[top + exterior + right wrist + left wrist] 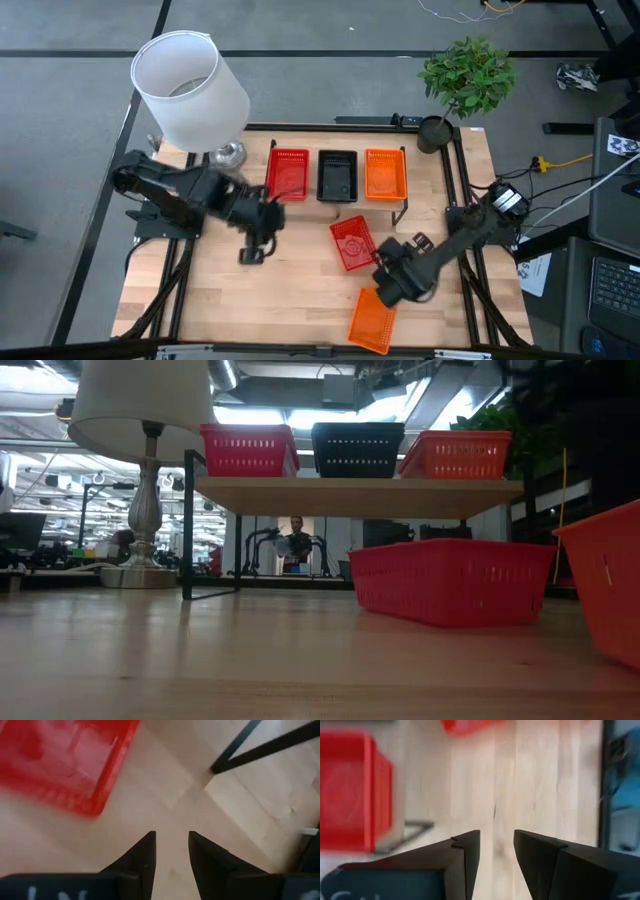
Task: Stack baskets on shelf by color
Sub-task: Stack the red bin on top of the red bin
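three stacks sit on shelf [402,206]: red [288,174], black [337,175], orange [385,172]; red basket [351,243] & orange basket [372,321] left on tabletop [290,290]; both jaws apart, empty.

Tabletop [200,290] near-left corner bare, open passage; lamp [190,90] blocks far-left corner; shelf [400,205] with three baskets fills far edge centre; red basket [351,243] and orange basket [372,321] obstruct centre-right toward near edge.
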Tool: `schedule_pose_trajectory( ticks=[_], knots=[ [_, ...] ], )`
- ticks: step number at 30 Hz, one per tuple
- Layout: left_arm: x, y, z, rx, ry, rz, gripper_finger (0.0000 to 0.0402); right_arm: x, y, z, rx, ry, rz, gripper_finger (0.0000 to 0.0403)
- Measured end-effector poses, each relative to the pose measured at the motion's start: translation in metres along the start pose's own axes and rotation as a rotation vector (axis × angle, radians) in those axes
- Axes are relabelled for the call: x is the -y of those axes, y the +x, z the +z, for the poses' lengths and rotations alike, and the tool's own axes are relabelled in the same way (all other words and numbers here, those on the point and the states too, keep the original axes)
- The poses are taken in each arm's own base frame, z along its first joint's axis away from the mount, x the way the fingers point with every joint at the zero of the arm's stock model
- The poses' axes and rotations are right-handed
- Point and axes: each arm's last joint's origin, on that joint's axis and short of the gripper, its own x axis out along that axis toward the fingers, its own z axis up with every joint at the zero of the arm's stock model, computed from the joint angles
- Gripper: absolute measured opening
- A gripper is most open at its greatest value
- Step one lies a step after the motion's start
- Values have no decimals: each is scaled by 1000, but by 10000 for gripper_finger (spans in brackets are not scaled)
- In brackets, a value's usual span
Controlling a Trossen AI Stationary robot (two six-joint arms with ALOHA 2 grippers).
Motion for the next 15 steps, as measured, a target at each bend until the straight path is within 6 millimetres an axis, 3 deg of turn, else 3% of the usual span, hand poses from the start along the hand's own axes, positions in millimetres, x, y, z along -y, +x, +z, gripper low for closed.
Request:
schedule_pose_trajectory(
  ticks=[7, 11, 15],
  knots=[
    [38, -10, -34, -31, 4, 176, 112, -16, 33, 30, 31, 77, 174, 114],
    [52, -15, -42, 18, 10, 200, 111, -41, 25, 39, 135, -68, 434, 114],
    [60, -15, -48, 56, 3, 228, 111, -52, 10, 45, 195, -99, 531, 114]
  ],
)
